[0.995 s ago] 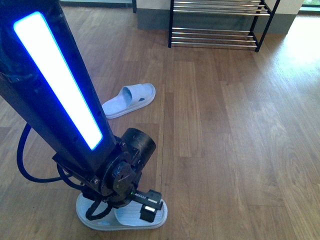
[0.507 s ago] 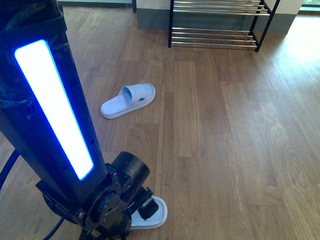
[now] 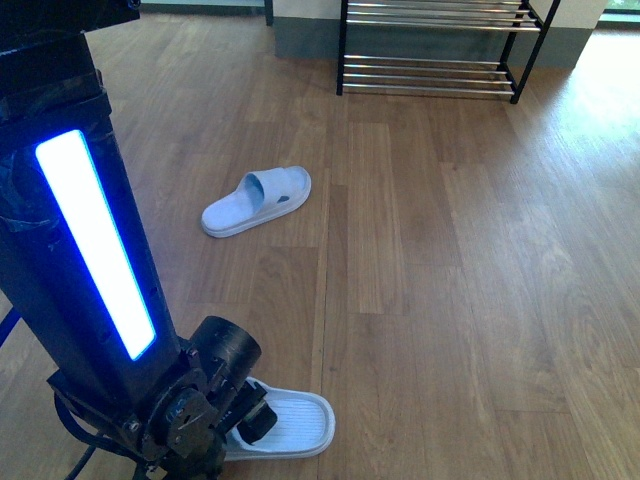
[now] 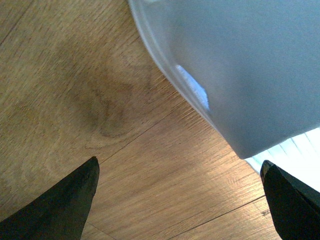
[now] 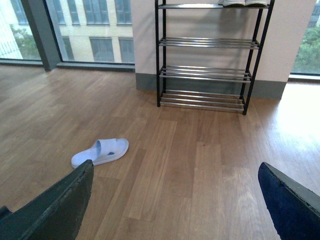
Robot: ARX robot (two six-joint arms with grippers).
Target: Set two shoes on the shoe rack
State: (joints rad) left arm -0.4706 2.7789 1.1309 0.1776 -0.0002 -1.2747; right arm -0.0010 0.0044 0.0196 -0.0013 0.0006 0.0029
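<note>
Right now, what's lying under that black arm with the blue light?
A pale slipper on the wood floor. Only one end of it shows; the left arm and its open left hand cover the rest.

Pale slipper (image 5: 100, 152) on wood floor (image 5: 215, 200); shoe rack (image 5: 207, 72) against wall (image 5: 143, 35); right gripper (image 5: 175, 164) spread wide.

Smooth matt plastic slide (image 3: 256, 203), shoe rack (image 5: 202, 74) of black metal and shiny chrome, wood-grain floor (image 3: 450, 280), slight sheen
</note>
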